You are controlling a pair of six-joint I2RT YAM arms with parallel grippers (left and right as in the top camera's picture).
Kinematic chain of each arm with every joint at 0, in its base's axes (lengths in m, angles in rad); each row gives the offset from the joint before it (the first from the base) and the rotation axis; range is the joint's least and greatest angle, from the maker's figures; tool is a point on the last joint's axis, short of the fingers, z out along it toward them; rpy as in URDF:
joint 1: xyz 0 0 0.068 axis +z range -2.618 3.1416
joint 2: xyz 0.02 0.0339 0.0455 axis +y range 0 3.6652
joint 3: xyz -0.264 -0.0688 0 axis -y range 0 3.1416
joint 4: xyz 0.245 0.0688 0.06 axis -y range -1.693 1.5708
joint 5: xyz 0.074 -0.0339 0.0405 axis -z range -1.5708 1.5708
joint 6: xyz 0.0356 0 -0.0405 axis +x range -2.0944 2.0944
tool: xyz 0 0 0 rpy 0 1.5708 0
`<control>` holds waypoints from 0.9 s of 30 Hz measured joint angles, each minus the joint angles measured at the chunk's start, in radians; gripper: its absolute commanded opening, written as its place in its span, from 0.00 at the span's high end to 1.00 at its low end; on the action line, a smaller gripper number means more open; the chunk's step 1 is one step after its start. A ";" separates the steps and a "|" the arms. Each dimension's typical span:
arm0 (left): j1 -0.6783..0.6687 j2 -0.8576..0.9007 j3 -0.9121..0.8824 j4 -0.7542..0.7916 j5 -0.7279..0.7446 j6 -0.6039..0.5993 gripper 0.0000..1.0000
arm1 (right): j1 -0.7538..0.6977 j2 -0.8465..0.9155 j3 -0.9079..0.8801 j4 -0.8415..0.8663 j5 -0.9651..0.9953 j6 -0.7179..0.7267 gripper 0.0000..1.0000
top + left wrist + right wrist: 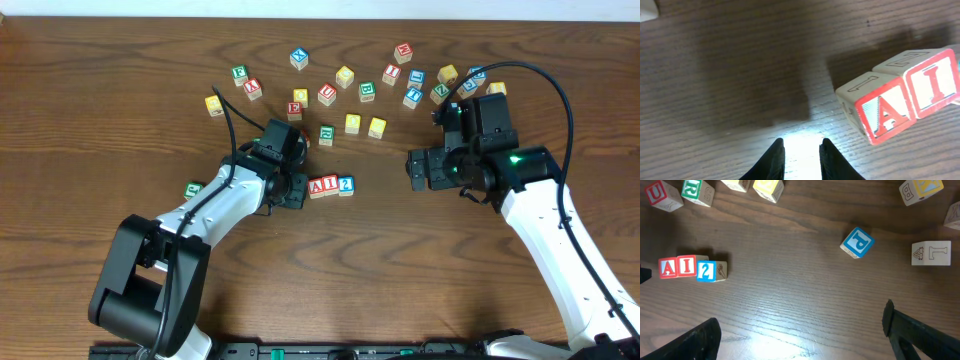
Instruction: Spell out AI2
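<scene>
Three light-wood cubes stand in a row at the table's middle: red A (pixel 316 186), red I (pixel 329 185) and blue 2 (pixel 346 185), touching side by side. In the right wrist view the A (pixel 668 268), I (pixel 687 266) and 2 (pixel 706 271) read left to right. My left gripper (pixel 297 192) sits just left of the A (pixel 885 112) and I (pixel 935 85); its fingers (pixel 800 142) stand a little apart with only bare table between them. My right gripper (pixel 412 170) hovers to the right of the row, wide open (pixel 800 317) and empty.
Several loose letter cubes lie scattered across the back of the table (pixel 345 75). A green-printed cube (pixel 194 188) lies beside my left arm. A blue P cube (pixel 857 242) and an L cube (pixel 931 253) sit ahead of my right gripper.
</scene>
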State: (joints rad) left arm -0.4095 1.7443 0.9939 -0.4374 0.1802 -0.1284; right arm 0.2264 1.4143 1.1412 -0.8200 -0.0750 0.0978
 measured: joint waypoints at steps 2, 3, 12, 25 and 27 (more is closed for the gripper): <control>0.000 0.000 0.000 0.002 0.011 -0.003 0.76 | 0.000 0.000 0.000 0.000 0.001 0.000 0.01; 0.000 0.000 0.000 0.006 0.021 -0.004 0.76 | 0.000 0.000 0.000 0.000 0.001 0.000 0.01; 0.000 0.000 0.000 0.058 0.060 -0.037 0.76 | 0.000 0.000 0.000 0.000 0.001 0.000 0.01; 0.000 0.000 0.000 0.087 0.062 -0.059 0.76 | 0.000 0.000 0.000 -0.001 0.001 0.000 0.01; 0.000 0.000 0.000 0.087 0.062 -0.059 0.76 | 0.000 0.000 0.000 -0.001 0.001 0.000 0.01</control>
State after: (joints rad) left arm -0.4095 1.7443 0.9939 -0.3504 0.2420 -0.1871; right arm 0.2264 1.4143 1.1412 -0.8211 -0.0738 0.0978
